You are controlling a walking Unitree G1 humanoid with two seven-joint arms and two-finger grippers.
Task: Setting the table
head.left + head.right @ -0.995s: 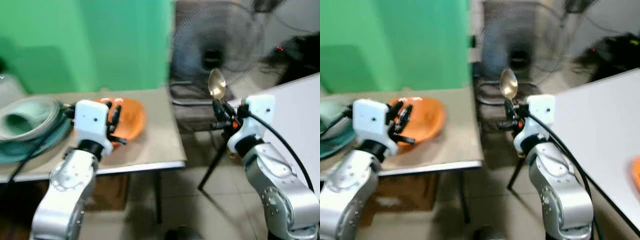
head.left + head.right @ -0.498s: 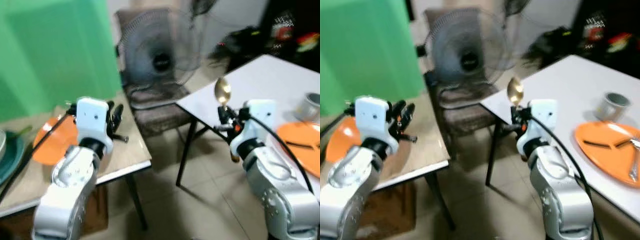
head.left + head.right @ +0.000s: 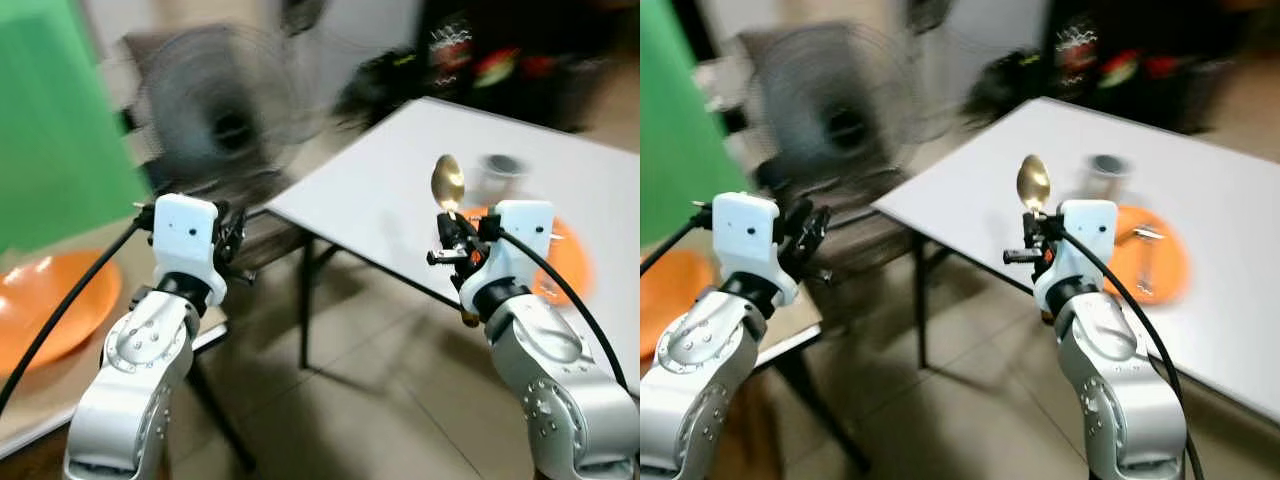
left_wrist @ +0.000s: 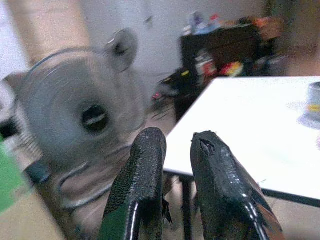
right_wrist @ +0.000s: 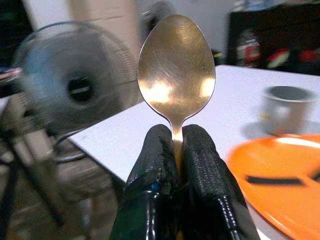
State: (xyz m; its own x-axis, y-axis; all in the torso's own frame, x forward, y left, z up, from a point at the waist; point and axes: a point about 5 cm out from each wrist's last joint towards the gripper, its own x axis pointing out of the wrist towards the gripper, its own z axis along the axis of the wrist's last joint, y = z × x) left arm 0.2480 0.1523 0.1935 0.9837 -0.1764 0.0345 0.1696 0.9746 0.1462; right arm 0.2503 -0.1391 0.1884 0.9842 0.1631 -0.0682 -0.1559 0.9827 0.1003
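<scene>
Above the white desk (image 3: 1200, 200) edge, the right pincer (image 5: 175, 150) clamps an upright spoon (image 5: 176, 70) by its neck; a jolt could tip it onto the floor (image 3: 360, 400). Left pincer (image 4: 172, 145) sits empty, slightly apart.

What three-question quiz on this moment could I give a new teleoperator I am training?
1. True or false: the right claw holds a gold metal spoon bowl-up.
2. What stands on the white rectangular table beside the round orange plate? A) a grey cup B) a glass bottle C) a blue kettle
3. Fill in: the empty left claw faces a grey standing ____.

Key: 1 true; 2 A, the grey cup; 3 fan.
</scene>
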